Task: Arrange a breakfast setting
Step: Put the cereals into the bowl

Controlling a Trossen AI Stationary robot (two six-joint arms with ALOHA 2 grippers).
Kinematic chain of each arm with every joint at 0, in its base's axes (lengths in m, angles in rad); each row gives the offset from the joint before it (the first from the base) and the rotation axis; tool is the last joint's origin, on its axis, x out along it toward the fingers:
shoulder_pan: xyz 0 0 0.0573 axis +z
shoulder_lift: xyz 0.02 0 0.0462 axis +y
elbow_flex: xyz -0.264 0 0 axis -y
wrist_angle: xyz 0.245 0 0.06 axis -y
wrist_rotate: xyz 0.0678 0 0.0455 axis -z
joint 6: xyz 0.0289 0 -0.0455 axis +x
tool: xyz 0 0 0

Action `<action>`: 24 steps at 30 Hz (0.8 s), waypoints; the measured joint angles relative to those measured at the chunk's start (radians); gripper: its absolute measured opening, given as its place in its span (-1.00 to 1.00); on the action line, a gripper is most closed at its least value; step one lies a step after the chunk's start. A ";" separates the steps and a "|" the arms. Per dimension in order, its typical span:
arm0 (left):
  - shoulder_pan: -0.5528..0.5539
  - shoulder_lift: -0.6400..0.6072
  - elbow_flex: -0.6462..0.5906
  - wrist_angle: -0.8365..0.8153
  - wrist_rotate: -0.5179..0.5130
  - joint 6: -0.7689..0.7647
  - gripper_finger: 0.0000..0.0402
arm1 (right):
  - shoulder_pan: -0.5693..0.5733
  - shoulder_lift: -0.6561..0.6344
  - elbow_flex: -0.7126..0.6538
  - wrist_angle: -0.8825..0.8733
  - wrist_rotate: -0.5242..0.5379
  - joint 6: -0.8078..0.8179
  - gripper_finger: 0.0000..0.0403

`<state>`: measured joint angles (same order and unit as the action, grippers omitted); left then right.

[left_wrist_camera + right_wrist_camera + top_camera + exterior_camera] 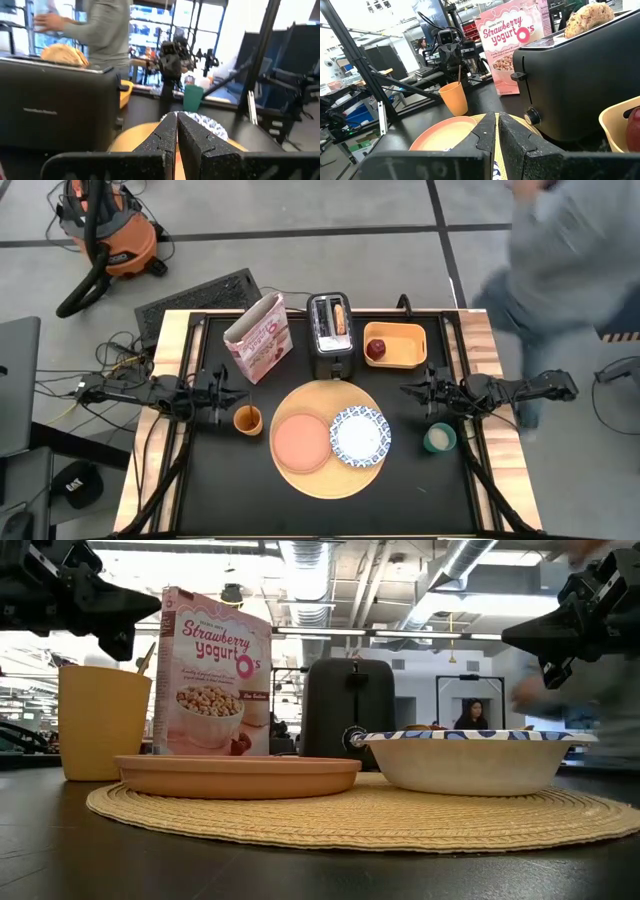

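We read "Strawberry Yogurt O's" in pink lettering on the front of the pink cereal box [213, 672], and in the right wrist view a smaller line above it looks like "Trader Joe's". The black toaster [52, 107] carries pale lettering too blurred to read.

Up top, the overhead camera looks straight down on the whole surface [220, 490], both arms and some floor around it. Down low, another sits at surface height, close to the woven round board [360, 812], facing level past the toaster [348, 708] into the room. The left wrist camera peers forward over its own hand [176, 131] across to the opposite arm, toaster close alongside. The right wrist camera looks the other way over its hand [497, 131] toward the cereal box [512, 42]. All four catch that toaster; both wrist views share the board between them.
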<state>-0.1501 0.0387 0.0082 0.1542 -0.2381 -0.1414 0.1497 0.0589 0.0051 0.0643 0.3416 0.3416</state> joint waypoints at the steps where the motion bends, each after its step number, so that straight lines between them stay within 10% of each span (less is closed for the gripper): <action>1: 0.000 -0.001 0.000 0.001 -0.004 -0.001 -0.99 | 0.000 0.000 0.000 0.000 0.000 0.000 -0.75; 10: 0.000 0.001 0.029 -0.018 -0.037 -0.029 -0.85 | -0.002 0.000 0.000 0.000 0.000 -0.025 -0.75; 24: 0.000 0.001 0.178 -0.045 0.122 -0.004 0.21 | -0.002 0.000 0.000 0.000 0.000 -0.028 -0.75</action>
<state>-0.1501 0.0395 0.1865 0.1095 -0.1164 -0.1457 0.1478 0.0589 0.0051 0.0647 0.3418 0.3138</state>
